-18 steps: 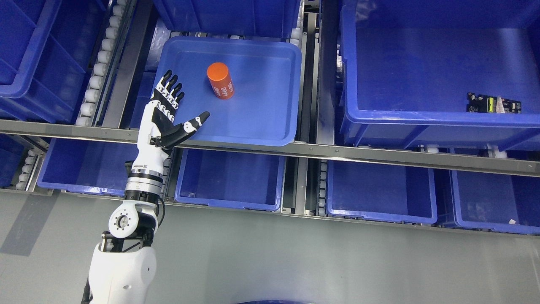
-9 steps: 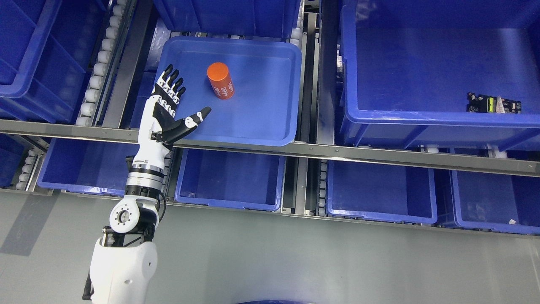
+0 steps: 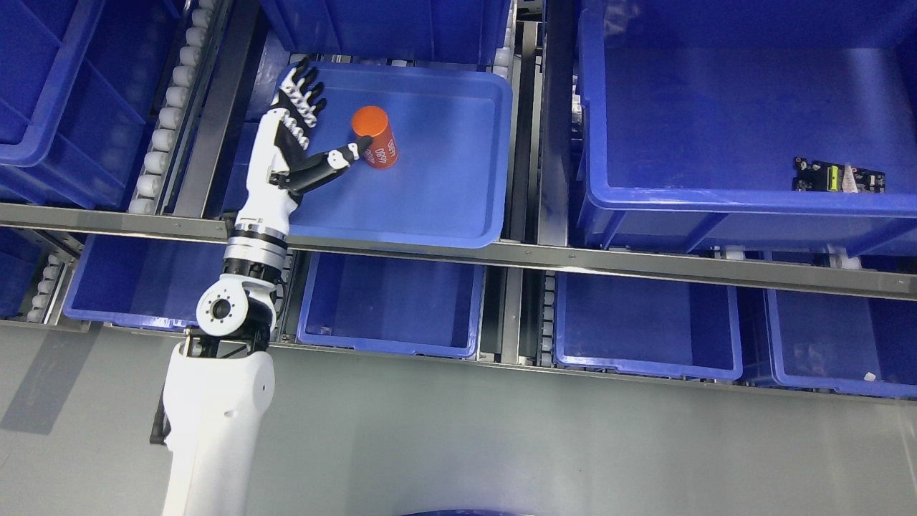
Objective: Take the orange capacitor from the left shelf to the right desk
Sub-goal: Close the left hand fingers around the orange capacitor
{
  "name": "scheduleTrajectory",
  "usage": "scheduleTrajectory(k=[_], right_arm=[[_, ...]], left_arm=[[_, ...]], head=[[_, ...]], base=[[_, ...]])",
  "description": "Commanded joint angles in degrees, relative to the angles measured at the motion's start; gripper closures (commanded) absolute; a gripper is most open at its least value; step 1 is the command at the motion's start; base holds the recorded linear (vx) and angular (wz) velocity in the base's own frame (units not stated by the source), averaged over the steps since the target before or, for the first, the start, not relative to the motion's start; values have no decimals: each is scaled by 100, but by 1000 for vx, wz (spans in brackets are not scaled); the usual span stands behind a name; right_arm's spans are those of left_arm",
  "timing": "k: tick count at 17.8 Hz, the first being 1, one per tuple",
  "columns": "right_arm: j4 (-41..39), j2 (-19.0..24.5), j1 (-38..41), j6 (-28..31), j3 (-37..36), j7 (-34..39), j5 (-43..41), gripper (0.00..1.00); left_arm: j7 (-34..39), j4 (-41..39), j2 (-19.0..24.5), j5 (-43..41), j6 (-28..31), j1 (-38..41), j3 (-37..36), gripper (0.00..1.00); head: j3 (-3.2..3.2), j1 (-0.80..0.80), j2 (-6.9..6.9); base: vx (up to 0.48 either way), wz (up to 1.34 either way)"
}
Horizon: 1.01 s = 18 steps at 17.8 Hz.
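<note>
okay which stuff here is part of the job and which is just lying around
Part of the job: orange capacitor; shallow blue tray holding it; left hand, open beside it.

Lying about: circuit board in the big right bin; lower blue bins.

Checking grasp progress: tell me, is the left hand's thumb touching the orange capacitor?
Cannot tell. In the head view the left hand's thumb tip overlaps the orange capacitor; neither contact nor gap shows.

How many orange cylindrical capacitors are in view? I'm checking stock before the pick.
1: the orange cylindrical capacitor stands in the shallow blue plastic tray, beside the left hand. Others may be hidden in bins.
</note>
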Motion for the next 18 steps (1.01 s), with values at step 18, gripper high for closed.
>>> scheduleTrajectory(k=[18], right_arm=[[-100, -100, 132, -4, -62, 0, 35, 0]], left_arm=[[-495, 2447, 100, -553, -71, -1160, -368, 22]], head=[[0, 0, 0]], base=[[0, 0]])
